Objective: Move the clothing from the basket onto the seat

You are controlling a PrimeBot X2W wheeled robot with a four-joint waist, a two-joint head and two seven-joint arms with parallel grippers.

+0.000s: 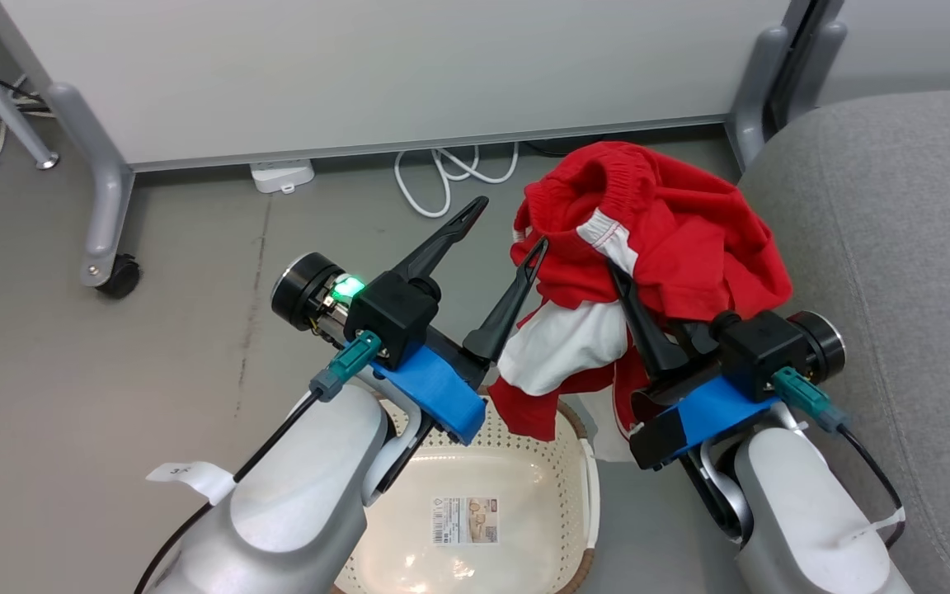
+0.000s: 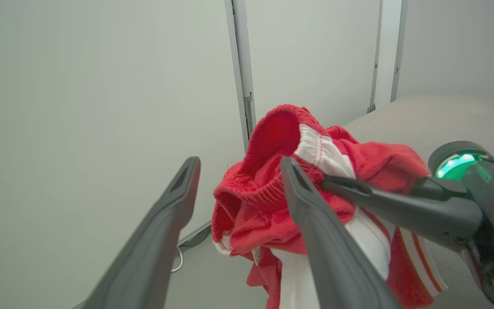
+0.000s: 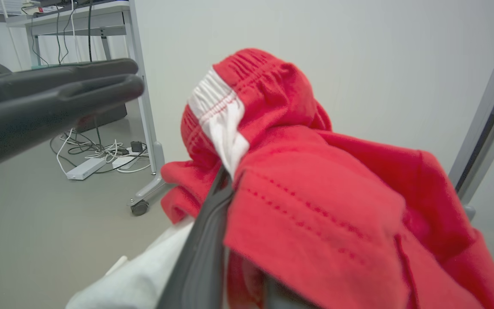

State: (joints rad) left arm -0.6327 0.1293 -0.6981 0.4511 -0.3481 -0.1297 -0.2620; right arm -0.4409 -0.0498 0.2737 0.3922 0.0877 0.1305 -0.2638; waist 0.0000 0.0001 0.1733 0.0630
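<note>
The red clothing (image 1: 673, 231) with white panels hangs in the air above the floor, between the basket and the seat. My right gripper (image 1: 619, 276) is shut on it; one dark finger (image 3: 204, 240) shows, the other is hidden under the cloth. My left gripper (image 1: 508, 227) stands open just left of the clothing (image 2: 264, 201), nothing between its fingers (image 2: 178, 193). The cream basket (image 1: 586, 470) sits below, its base with the barcode label bare. The grey seat (image 1: 887, 247) lies at the right. The left gripper's fingers (image 3: 79, 86) also cross the right wrist view's upper left.
A white partition panel (image 1: 409, 74) stands behind on grey legs, with a caster (image 1: 119, 276) at the left. A power strip (image 1: 281, 175) and a coiled white cable (image 1: 454, 175) lie on the grey floor at its foot.
</note>
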